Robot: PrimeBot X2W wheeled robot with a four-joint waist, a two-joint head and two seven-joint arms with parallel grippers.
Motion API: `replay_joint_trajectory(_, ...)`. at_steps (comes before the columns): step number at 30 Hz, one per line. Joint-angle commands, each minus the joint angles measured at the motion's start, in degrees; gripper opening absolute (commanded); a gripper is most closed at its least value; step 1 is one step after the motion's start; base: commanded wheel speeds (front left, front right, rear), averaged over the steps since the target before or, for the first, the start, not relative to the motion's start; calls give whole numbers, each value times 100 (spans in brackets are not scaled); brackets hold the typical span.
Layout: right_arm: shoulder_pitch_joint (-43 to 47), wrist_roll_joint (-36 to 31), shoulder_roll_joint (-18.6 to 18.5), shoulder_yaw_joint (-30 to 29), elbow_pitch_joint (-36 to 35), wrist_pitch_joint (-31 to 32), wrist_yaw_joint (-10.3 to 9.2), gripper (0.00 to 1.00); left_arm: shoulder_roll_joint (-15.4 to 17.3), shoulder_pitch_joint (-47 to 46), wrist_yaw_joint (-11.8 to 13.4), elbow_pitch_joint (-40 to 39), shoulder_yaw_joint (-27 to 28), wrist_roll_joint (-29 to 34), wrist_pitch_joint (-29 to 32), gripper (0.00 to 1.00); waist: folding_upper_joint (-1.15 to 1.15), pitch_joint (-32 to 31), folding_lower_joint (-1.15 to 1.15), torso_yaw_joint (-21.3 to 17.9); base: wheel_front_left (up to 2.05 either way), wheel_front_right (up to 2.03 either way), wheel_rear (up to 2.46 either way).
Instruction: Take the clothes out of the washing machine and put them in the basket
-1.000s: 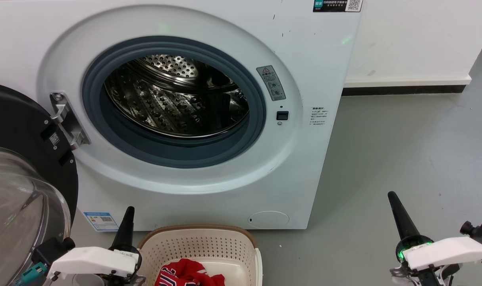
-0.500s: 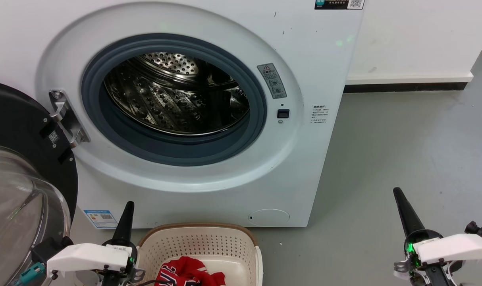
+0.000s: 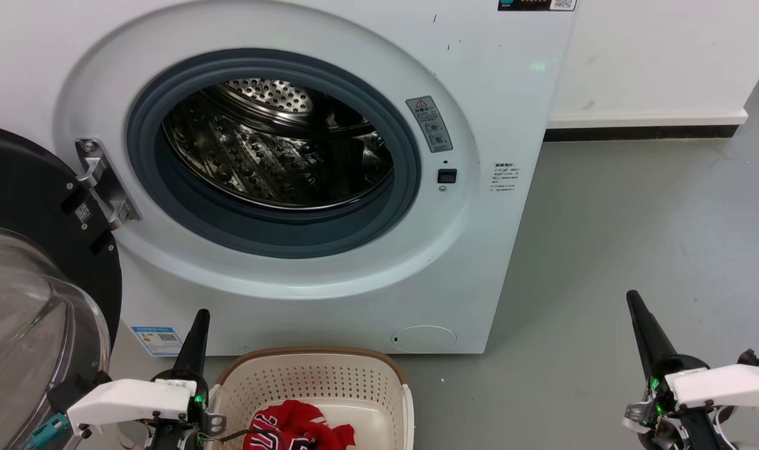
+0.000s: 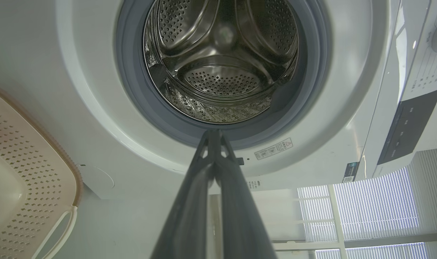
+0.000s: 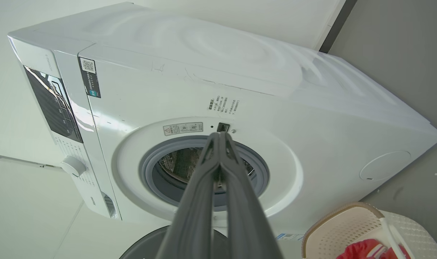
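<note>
The white washing machine [image 3: 492, 75] stands with its black-framed glass door [image 3: 29, 300] swung open at the left, and its steel drum [image 3: 279, 150] holds no fabric that I can see. Red clothes [image 3: 298, 428] lie in the cream basket [image 3: 317, 375] on the floor in front. My left gripper [image 3: 198, 315] is shut beside the basket's left rim, holding nothing. Over the floor at the lower right, my right gripper [image 3: 633, 297] is shut and holds nothing as well. Both wrist views show fingers pressed together, left gripper [image 4: 213, 133], right gripper [image 5: 218, 135], aimed at the porthole.
Grey floor [image 3: 636, 237] stretches to the machine's right up to a white wall with a dark skirting [image 3: 642, 132]. The open door takes up the left side. A window with blinds [image 4: 366, 212] shows in the left wrist view.
The head camera has tilted a little, so the machine sits slightly higher in view and more of the basket shows. Both grippers stay shut; the right one shows slightly higher and further right.
</note>
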Motion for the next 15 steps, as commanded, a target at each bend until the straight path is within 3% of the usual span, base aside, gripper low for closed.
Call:
replay_joint_trajectory(1,-121,119,-6,-28,9,12,-1,0,-20,-106,-29,3,24,-98,13,0,0,4,0,1,0,0,0)
replay_joint_trajectory(15,-216,734,14,-143,140,97,-1,0,-73,-194,-126,112,129,-697,122,0,0,59,0,10,0,0,0)
